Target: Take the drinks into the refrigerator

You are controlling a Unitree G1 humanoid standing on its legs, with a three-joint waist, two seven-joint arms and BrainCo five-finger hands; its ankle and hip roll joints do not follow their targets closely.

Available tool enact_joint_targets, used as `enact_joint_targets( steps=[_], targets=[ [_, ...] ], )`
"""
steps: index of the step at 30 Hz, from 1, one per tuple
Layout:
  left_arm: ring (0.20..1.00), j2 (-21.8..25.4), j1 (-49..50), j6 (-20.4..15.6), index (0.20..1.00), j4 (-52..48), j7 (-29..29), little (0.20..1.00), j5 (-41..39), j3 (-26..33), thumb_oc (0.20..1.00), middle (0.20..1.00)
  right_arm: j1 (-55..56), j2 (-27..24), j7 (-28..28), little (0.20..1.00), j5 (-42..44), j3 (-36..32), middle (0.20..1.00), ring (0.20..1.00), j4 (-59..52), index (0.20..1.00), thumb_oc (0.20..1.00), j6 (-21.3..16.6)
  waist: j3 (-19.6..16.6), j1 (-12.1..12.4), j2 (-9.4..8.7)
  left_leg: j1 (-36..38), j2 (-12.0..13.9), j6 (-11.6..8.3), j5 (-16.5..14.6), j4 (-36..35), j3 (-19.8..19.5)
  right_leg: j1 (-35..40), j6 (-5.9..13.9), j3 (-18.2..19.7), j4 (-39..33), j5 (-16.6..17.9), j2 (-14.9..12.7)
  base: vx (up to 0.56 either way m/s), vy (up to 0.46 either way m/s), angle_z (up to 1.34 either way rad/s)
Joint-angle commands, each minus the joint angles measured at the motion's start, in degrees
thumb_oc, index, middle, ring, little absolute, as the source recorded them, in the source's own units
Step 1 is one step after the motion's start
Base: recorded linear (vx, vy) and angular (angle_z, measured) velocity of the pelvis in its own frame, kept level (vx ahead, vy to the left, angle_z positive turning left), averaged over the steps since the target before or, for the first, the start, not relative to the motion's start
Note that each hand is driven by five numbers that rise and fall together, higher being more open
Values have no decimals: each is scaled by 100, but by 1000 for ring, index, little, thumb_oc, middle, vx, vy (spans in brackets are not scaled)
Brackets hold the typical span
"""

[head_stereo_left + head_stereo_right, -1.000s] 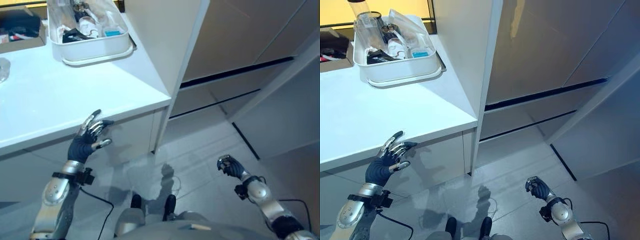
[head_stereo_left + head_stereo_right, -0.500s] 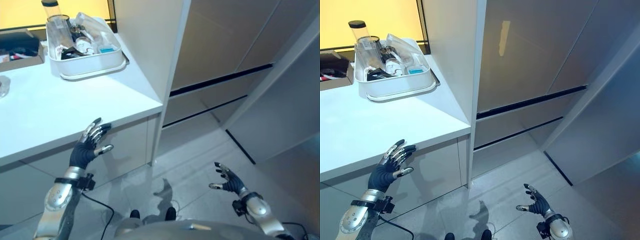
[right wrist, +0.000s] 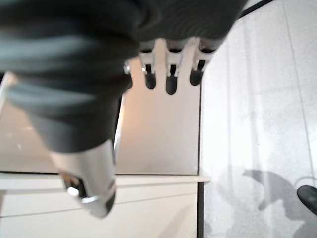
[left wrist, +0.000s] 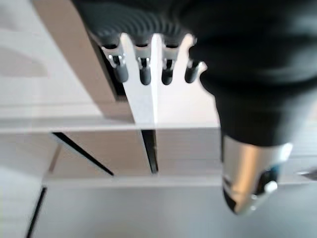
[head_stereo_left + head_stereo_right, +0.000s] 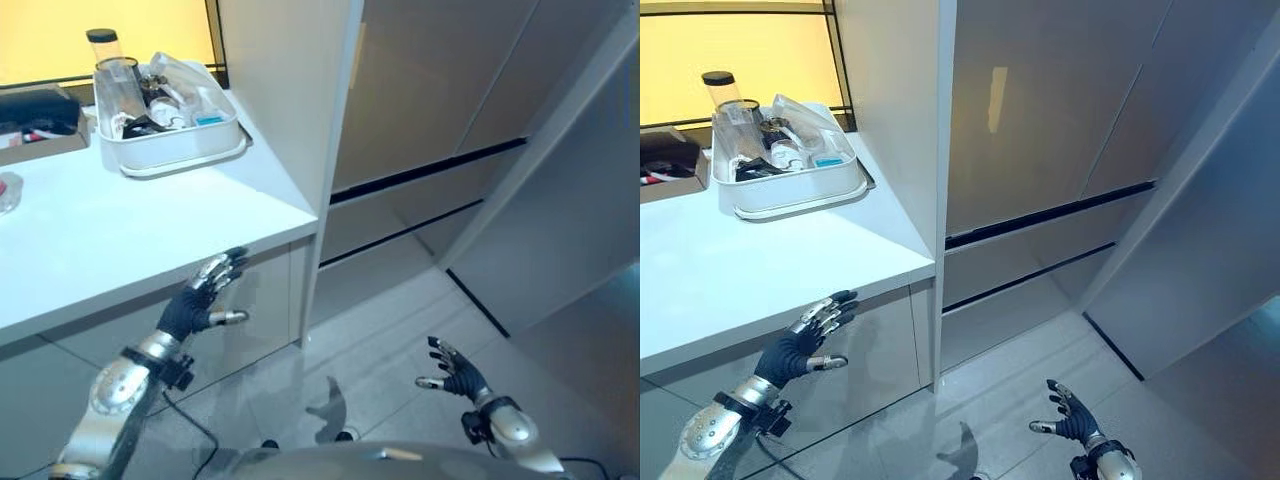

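A white tub of bottles and clutter sat upper left on the white counter. Lower left, the left hand hovered with fingers spread just below the counter's front edge, holding nothing. The refrigerator filled the centre and upper right, doors closed. At bottom right the right hand was released, fingers splayed over the floor

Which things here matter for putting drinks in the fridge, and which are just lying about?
For the job: refrigerator, doors closed; left hand and right hand, both open and empty.

Lying about: white tub of odds and ends, on the white counter.
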Motion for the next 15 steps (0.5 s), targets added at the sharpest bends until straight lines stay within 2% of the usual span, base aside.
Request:
enact_joint_targets(
  steps=[1, 5, 8, 10, 12, 15],
  targets=[
    [1000, 330, -299, -49, 1000, -292, -507, 1000, -464, -164, 1000, 1000, -468, -202, 64, 1000, 124, 238, 1000, 1000, -91, 1000, 1000, -350, 4, -134, -23, 111, -9, 52, -452, 25, -95, -56, 735, -96, 402, 68, -434, 0, 0, 0],
    [1000, 577, -325, 86, 1000, 64, -715, 1000, -444, -471, 1000, 1000, -484, -260, 113, 1000, 93, 333, 1000, 1000, -119, 1000, 1000, -327, 16, -164, -15, 120, -5, 49, -451, 25, -79, -66, 739, -87, 410, 83, -432, 0, 0, 0],
    [1000, 474, -407, 88, 1000, 656, -702, 1000, -311, -658, 1000, 1000, -493, -288, 141, 1000, 115, 367, 1000, 1000, -146, 1000, 1000, -325, 19, -178, -9, 126, -5, 48, -450, 25, -72, -72, 739, -78, 415, 90, -435, 0, 0, 0],
    [1000, 410, -524, 20, 1000, 1455, -527, 1000, 282, -884, 1000, 1000, -526, -329, 150, 1000, 129, 410, 1000, 1000, -140, 1000, 1000, -320, 25, -205, 3, 126, 0, 46, -443, 25, -57, -80, 741, -59, 422, 94, -435, -6, 15, -7],
    [1000, 358, -560, 14, 1000, 1778, -461, 1000, 484, -928, 1000, 1000, -546, -342, 156, 1000, 129, 421, 1000, 1000, -168, 1000, 1000, -315, 28, -209, 9, 125, -1, 46, -438, 25, -44, -84, 740, -50, 423, 94, -431, -9, 14, -5],
    [1000, 41, -665, -89, 1000, 3078, -39, 1000, 1474, -955, 1000, 1000, -613, -308, 132, 1000, 108, 471, 1000, 1000, -72, 1000, 1000, -289, 29, -217, 17, 122, 0, 54, -435, 25, -11, -112, 738, -20, 432, 115, -431, -18, 13, -8]
  ],
)
